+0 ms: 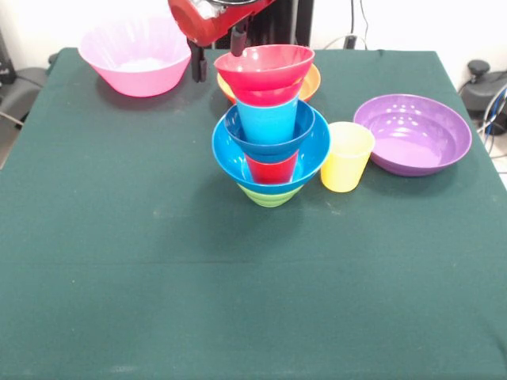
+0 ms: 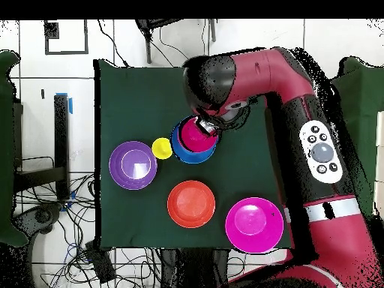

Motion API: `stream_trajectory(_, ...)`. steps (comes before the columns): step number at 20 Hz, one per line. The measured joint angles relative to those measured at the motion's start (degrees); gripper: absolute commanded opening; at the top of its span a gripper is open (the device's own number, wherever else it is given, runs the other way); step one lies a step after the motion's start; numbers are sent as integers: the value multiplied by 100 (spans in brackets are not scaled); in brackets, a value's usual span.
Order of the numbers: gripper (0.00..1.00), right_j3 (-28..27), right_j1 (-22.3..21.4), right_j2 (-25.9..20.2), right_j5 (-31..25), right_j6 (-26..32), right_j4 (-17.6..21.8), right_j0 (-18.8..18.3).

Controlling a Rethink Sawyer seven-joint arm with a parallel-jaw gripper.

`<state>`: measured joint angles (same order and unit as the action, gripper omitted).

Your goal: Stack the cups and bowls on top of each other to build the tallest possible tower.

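Observation:
The tower stands mid-table: green bowl (image 1: 269, 195) at the bottom, then large blue bowl (image 1: 313, 150), red cup (image 1: 271, 169), small blue bowl (image 1: 269, 140) and sky-blue cup (image 1: 269, 120). A small red bowl (image 1: 265, 67) sits slightly tilted on top; in the overhead view it (image 2: 196, 136) shows above the large blue bowl (image 2: 193, 156). My gripper (image 1: 217, 59) is open at the red bowl's left rim, one finger (image 1: 238, 41) at the rim and the other outside it, set apart. The overhead view shows the arm over the gripper (image 2: 210, 124). The yellow cup (image 1: 346, 157) stands right of the tower.
The purple bowl (image 1: 412, 134) lies at the right, the pink bowl (image 1: 139, 55) at the far left, and the orange bowl (image 1: 311, 82) just behind the tower. In the overhead view they are the purple (image 2: 133, 165), pink (image 2: 254, 224) and orange (image 2: 191, 203) bowls.

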<state>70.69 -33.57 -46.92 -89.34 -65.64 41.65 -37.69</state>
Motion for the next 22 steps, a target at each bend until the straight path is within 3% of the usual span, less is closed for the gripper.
stream_trajectory(13, 100, 0, -235, 0, -146, 1, 57, -106)
stream_trajectory(22, 100, -156, -9, 0, -145, 209, 239, -187)
